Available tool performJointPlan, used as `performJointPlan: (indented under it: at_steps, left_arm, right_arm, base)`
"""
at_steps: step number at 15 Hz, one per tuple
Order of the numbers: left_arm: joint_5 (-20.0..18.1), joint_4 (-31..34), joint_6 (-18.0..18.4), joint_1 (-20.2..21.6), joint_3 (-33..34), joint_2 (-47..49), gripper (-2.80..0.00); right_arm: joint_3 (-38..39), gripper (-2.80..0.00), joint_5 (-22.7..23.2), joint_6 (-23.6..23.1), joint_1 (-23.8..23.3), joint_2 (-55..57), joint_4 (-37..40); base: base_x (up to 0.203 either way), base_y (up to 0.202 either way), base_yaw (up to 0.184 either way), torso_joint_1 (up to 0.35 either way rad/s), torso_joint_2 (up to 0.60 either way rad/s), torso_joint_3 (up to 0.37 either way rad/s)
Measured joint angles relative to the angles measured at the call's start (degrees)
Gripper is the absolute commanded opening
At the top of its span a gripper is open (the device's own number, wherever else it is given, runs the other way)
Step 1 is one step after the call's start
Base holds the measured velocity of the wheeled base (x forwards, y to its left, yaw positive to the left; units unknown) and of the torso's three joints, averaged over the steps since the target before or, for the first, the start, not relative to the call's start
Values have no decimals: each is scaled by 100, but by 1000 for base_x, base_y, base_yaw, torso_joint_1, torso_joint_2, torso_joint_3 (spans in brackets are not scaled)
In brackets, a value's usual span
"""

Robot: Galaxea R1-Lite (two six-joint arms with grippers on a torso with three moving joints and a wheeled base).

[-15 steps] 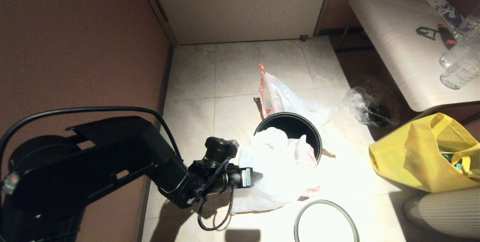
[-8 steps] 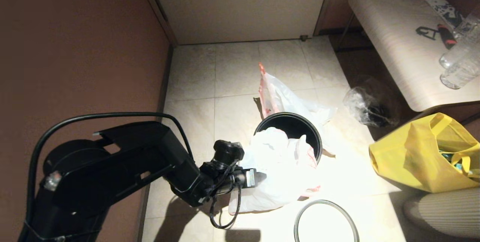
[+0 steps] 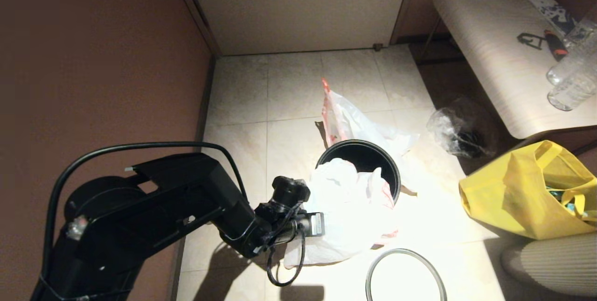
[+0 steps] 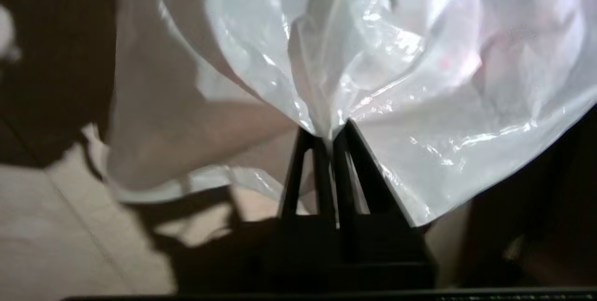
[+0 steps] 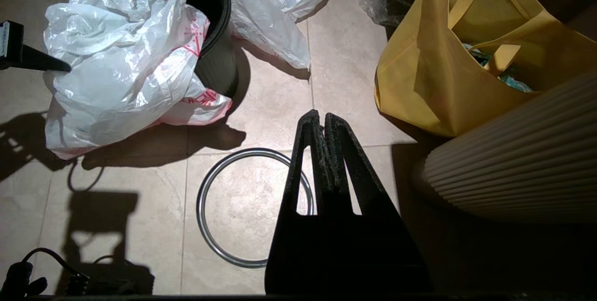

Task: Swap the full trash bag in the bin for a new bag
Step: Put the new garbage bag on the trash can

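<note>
Pinching a fold of the new bag (image 4: pixel 373 81), the left gripper (image 4: pixel 332 134) has its two fingers pressed together on the milky white plastic, as the left wrist view shows. In the head view the left gripper (image 3: pixel 326 224) sits at the bag's 9 o'clock edge. The new bag (image 3: pixel 347 207) lies crumpled partly over the near rim of the bin (image 3: pixel 368 151) and partly on the floor at the bin's 7 o'clock — red print shows along its lower right side. The bin stands upright and black-walled, its upper interior dark. The full trash bag (image 3: pixel 347 121), see-through with orange-pink strips, lies on the tiles touching the bin from 11 to 2 o'clock. The grey hoop (image 5: pixel 252 207) lies flat on the floor at the bin's 6 o'clock, apart from the bin. The right gripper (image 5: pixel 322 116) hangs above the hoop's right side, fingers closed on nothing. A yellow tote bag (image 3: pixel 522 193) stands well off at 3 o'clock.
</note>
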Motion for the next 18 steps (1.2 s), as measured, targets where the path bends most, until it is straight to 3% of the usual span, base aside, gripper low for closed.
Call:
performJointPlan:
  at_steps: [6, 11, 15, 18]
  left_arm:
    - [-1, 57, -18, -26, 87, -189, -280]
    - [-24, 212, -65, -265, 199, -933, -280]
    - [-18, 989, -243, -525, -974, -1122, -280]
    - [165, 1739, -278, -665, -2407, -802, -280]
  right_arm:
    - [0, -280, -2, -1, 0, 0, -2]
    - [0, -280, 0, 1, 0, 0, 0]
    - [0, -280, 0, -2, 0, 0, 0]
    - [0, -280, -1, 0, 2, 0, -2]
  base:
    - [0, 0, 0, 0, 0, 0]
    - [0, 0, 0, 0, 0, 0]
    - [0, 0, 0, 0, 0, 0]
    - [0, 0, 0, 0, 0, 0]
